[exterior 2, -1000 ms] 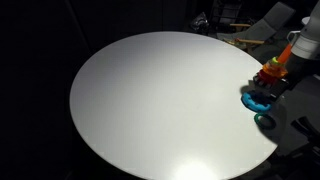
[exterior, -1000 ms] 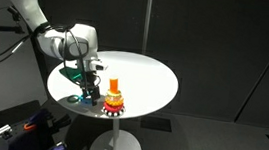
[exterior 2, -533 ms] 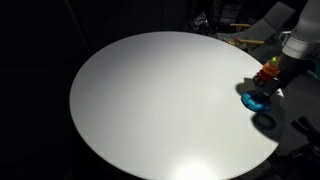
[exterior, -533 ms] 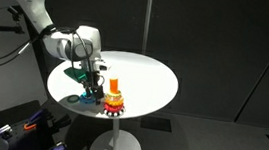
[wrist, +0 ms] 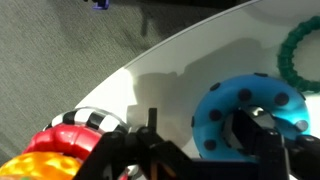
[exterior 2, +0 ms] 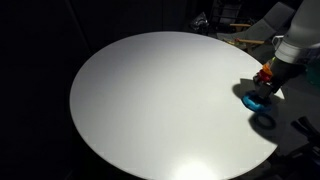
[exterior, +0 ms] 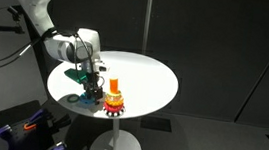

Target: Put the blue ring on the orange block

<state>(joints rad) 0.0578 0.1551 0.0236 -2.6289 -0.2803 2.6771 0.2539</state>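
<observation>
1. Right now the step in hand looks like the pickup: the gripper (wrist: 205, 145) hangs low over the blue ring (wrist: 240, 112), which lies flat on the white table (wrist: 170, 70) and has not yet been lifted
2. Its jaws stand spread in the wrist view. One finger (wrist: 262, 135) sits over the ring's hole and the other (wrist: 150, 135) is outside the ring's wall, so the near part of the wall lies between them. No pinch is visible
3. The orange block (wrist: 70, 128) stands just beside the gripper on the outer finger's side. Its red scalloped base is near that finger but apart from the ring
4. A thinner green ring (wrist: 300, 45) lies ahead of the gripper, past the blue one, and plays no part here
5. In both exterior views the gripper (exterior: 92, 84) (exterior 2: 272, 80) points down at the table's edge, with the ring (exterior 2: 255, 99) under it and the block (exterior: 114, 87) close alongside
6. Judging from this, the next move calls for closing on the ring's wall, then lifting straight up until it clears the block's top
7. After that comes a short sideways shift to centre the hole over the block, then a level descent
8. The main risk I see is the outer finger brushing the red base, since the two stand so close
</observation>
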